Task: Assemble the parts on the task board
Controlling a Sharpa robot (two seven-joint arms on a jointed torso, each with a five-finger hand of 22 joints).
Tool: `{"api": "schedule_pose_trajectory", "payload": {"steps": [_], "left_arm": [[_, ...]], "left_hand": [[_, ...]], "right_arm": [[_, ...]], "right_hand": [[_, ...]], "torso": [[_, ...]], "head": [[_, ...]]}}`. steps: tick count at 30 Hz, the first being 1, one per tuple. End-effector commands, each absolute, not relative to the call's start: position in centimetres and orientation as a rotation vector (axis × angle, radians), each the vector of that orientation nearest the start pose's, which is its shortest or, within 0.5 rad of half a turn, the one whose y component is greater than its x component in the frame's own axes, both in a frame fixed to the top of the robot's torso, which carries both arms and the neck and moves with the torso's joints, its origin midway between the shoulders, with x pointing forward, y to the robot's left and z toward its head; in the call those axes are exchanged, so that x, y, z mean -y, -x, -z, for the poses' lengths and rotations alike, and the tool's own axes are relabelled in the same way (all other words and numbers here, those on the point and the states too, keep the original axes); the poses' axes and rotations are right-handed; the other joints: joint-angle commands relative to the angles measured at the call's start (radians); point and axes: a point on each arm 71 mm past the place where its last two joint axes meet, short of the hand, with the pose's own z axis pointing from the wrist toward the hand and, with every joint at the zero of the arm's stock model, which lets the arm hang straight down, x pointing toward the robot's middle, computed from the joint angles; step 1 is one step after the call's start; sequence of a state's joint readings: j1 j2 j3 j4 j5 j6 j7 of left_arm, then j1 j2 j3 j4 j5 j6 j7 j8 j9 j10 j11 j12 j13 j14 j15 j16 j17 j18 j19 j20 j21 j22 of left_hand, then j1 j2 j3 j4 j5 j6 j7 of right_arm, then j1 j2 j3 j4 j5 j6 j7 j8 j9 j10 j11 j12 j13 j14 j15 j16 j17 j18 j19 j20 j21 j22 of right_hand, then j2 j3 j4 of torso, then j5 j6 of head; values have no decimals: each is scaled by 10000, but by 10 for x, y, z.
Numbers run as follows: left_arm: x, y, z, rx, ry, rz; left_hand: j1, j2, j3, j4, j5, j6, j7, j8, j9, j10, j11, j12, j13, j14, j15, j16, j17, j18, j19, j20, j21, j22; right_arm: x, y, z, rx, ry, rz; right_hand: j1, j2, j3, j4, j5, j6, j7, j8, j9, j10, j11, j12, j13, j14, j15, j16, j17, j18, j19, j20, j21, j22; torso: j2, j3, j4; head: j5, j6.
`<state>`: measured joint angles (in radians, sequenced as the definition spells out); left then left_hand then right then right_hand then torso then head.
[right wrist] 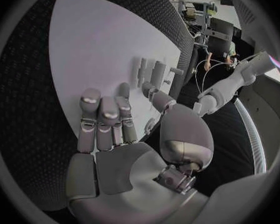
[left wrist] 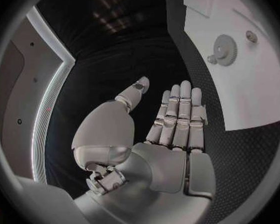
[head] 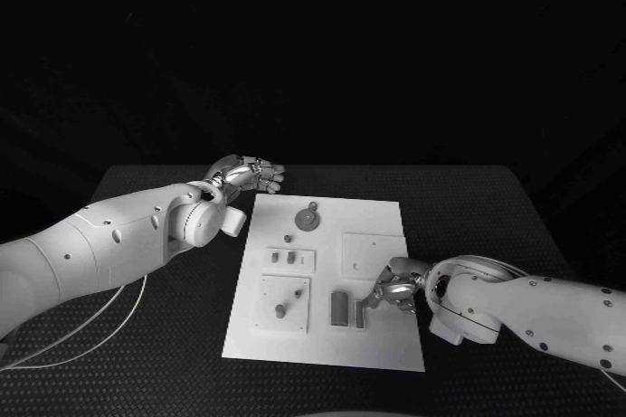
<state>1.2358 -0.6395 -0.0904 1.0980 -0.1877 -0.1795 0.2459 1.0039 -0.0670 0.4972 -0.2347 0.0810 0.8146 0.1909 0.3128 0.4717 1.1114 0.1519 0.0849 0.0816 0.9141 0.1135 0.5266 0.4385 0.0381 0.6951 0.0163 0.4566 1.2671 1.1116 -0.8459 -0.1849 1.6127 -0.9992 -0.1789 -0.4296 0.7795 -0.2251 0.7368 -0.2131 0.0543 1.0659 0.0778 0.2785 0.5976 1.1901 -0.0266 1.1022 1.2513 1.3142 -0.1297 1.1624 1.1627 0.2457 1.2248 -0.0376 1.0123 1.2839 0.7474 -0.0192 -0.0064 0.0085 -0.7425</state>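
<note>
1. Starting at the task board [head: 333, 281], which lies flat in the middle of the counter [head: 508, 209], we see several parts on it: a gear [head: 307, 219] close to the left robot hand's end of the board, two small pieces [head: 286, 255] in a shallow tray at mid-board, two angled pegs [head: 289, 303] on a square plate, and two upright bars [head: 347, 308] just beside the right robot hand.
2. We judge the work to be at an early or middle stage: the pieces look spread out rather than fitted together, though we cannot tell which of them are already seated.
3. The right robot hand [head: 395, 289] sits over the board's edge, just beside the bars; its wrist view shows the fingers [right wrist: 102, 119] curled, with nothing in them.
4. The left robot hand [head: 248, 175] hovers off the board's far corner, above bare counter, palm flat, fingers straight and apart, holding nothing.
5. The head view gives us the whole layout; the left wrist view adds the gear's teeth [left wrist: 225, 49] and a small round piece [left wrist: 251, 36] beyond it, and the right wrist view shows the bars [right wrist: 151, 73] standing beyond the fingertips, apart from them.
</note>
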Motion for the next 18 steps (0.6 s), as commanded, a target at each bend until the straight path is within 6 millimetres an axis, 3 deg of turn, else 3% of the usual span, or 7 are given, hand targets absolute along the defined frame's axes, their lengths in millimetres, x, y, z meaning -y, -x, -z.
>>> {"api": "schedule_pose_trajectory", "payload": {"steps": [1,4,8,10,12,14,18], "left_arm": [[-225,-559,205,-15904,9655,13118],[-225,-559,205,-15828,9660,13146],[-226,-560,205,-15703,9741,13189],[-226,-561,205,-15616,9862,13230],[-227,-562,206,-15591,9896,13249],[-227,-563,206,-15556,9914,13268],[-230,-565,208,-15465,10045,13314]], "left_hand": [[-92,4,-11,69,-44,-2,-74,61,-11,59,4,63,-16,21,33,-61,11,139,54,3,-35,18],[-95,-1,-14,70,-47,0,-74,63,-12,66,2,68,-16,22,33,-64,15,139,55,3,-37,21],[-95,-4,-16,70,-48,4,-76,67,-13,76,-3,74,-15,27,32,-66,22,140,57,2,-40,25],[-92,-6,-16,68,-48,7,-78,71,-15,90,-9,82,-14,33,29,-67,29,140,58,1,-42,28],[-87,-6,-16,65,-47,9,-80,75,-16,104,-16,90,-12,40,27,-68,37,141,60,-1,-46,33],[-81,1,-15,63,-46,12,-82,80,-19,125,-25,103,-10,54,22,-68,50,142,67,-4,-49,39],[-76,42,-15,66,-42,36,-92,103,-26,213,-63,152,0,128,-5,-50,99,146,102,-20,-58,58]], "right_arm": [[198,-423,287,-22679,-4042,-6559],[203,-433,277,-22139,-4342,-7264],[209,-451,264,-21204,-4934,-8466],[214,-465,257,-20484,-5310,-9111],[219,-475,253,-20055,-5455,-9387],[223,-488,248,-19465,-5784,-9731],[237,-519,248,-18359,-6563,-10000]], "right_hand": [[-28,-181,-101,107,50,-116,67,51,65,-167,16,-97,-39,-13,23,-39,5,161,9,-3,38,-10],[-105,-302,-340,178,123,-261,114,-16,50,-377,59,-198,-75,-77,53,-56,20,161,-61,-23,15,-5],[-53,-228,-619,170,289,-537,195,-133,30,-542,130,-202,-55,-161,106,-60,58,161,-161,-75,1,17],[26,-89,-754,103,400,-660,231,-178,31,-600,166,-186,-39,-204,134,-67,75,161,-213,-100,-4,32],[51,305,-1234,-234,779,-739,261,-176,69,-699,199,-165,-21,-287,178,-87,96,161,-350,-88,-21,67],[100,477,-1422,-424,885,-813,291,-202,69,-774,222,-189,-39,-354,192,-137,86,161,-441,-67,-67,65],[282,821,-1671,-706,1236,-1044,399,-297,50,-1167,347,-435,-175,-748,308,-496,-73,149,-904,67,-422,-38]], "torso": [[-23,-6,-9],[-29,-9,-12],[-73,-25,-31],[-111,-41,-50],[-151,-56,-61],[-204,-69,-73],[-382,-116,-100]], "head": [[-26,107],[-53,217],[-125,396],[-154,511],[-174,586],[-191,714],[-258,1215]]}}
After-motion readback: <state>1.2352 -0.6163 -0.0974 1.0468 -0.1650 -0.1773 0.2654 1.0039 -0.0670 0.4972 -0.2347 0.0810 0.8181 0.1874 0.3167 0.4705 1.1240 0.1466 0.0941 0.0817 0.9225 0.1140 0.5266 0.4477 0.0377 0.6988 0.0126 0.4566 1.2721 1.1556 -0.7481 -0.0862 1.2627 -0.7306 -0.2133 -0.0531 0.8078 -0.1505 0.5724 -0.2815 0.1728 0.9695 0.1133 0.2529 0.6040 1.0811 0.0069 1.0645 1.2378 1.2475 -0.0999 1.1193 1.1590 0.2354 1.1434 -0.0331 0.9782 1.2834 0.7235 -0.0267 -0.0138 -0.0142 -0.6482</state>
